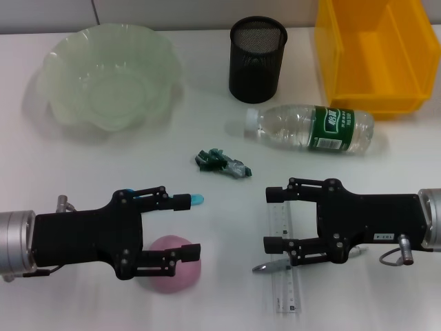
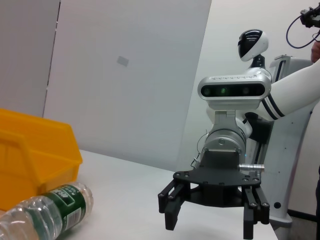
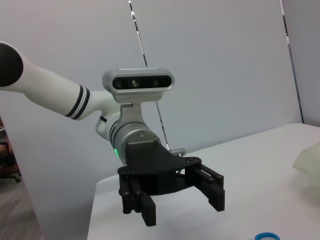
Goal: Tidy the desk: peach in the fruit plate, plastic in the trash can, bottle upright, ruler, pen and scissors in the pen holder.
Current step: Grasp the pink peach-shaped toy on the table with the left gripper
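Under the left gripper (image 1: pixel 187 226), whose jaws are spread, a pink peach (image 1: pixel 173 272) lies on the white surface (image 1: pixel 83 172). Opposite, the right gripper (image 1: pixel 273 219) hangs spread above the ruler (image 1: pixel 284 265) and pen (image 1: pixel 270 265), near the lying bottle (image 1: pixel 310 128).

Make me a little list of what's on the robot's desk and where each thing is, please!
peach: under the left gripper, open
ruler: flat, under the right gripper, open
pen: across the ruler
bottle: lying on its side by the yellow bin
plastic scrap: middle of the desk
pen holder: upright, black mesh
fruit plate: green, nothing in it
scissors: only a blue bit shows by the left gripper
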`<state>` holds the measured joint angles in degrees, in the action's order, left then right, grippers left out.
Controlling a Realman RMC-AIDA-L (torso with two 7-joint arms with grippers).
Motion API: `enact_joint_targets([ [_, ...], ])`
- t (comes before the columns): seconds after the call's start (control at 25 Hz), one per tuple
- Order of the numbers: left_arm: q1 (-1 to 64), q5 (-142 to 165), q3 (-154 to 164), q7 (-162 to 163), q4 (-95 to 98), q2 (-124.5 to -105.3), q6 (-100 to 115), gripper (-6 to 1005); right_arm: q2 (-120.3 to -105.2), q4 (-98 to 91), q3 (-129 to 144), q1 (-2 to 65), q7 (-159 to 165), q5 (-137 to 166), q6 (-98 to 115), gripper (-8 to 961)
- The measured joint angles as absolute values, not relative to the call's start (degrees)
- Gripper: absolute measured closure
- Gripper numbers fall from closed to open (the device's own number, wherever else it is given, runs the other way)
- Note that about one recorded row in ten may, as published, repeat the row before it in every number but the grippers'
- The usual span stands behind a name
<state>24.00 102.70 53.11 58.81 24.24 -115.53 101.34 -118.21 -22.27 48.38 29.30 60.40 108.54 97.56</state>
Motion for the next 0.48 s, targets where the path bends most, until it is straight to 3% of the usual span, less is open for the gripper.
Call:
enact_joint_targets([
  [0.48, 24.1, 102.7, 53.2, 58.8, 24.5, -115.58, 101.6, 217, -118.21, -22.2, 48.4, 29.5, 60.5, 108.5, 97.6, 136],
])
